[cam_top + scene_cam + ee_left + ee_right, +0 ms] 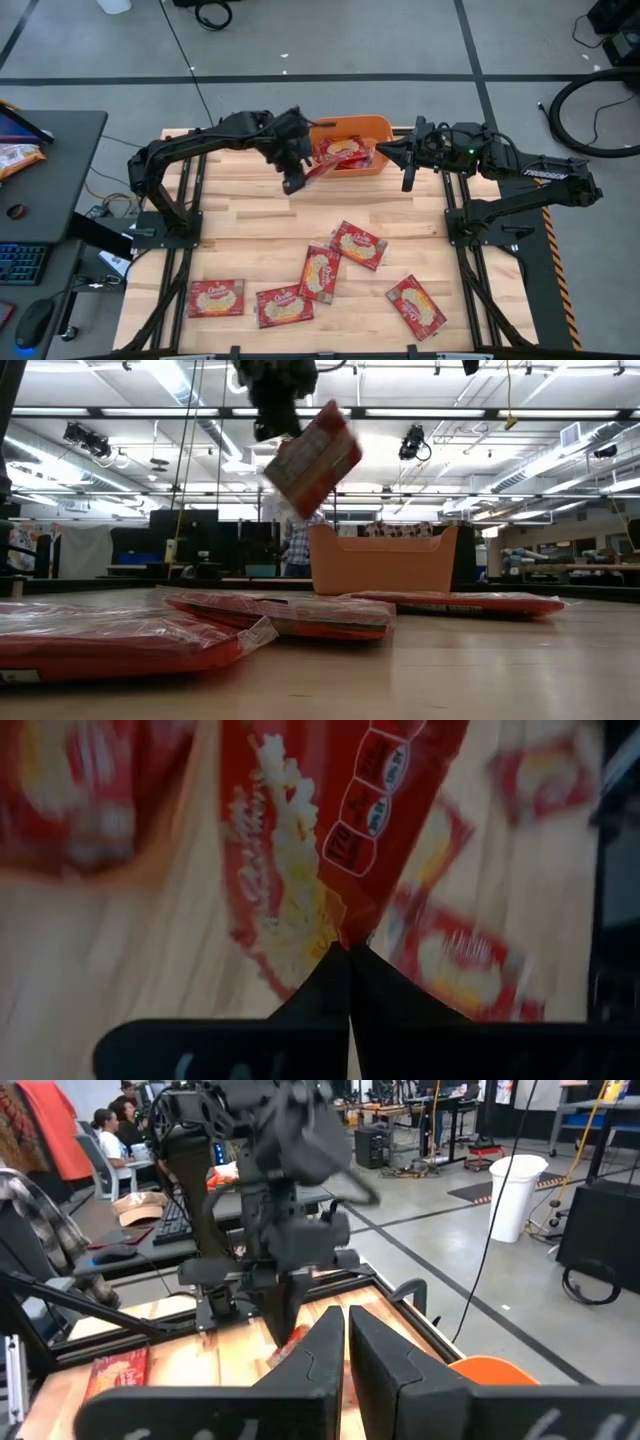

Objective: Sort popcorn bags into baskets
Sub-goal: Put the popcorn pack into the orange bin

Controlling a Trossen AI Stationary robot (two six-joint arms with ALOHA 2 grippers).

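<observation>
Orange basket [355, 135] at the worktop's [240, 225] far edge holds bags [345, 152]. Left gripper [293, 180], jaws clamped on one bag [312, 458], hangs beside it; low view shows it airborne. Right gripper [407, 170], jaws narrow, empty.

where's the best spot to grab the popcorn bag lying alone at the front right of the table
Probably one short edge of that popcorn bag, coming straight down from above. It lies flat and skewed on the table, apart from the other bags, so a thin crimped end gives the gripper something to pinch; its broad face likely would not.
</observation>
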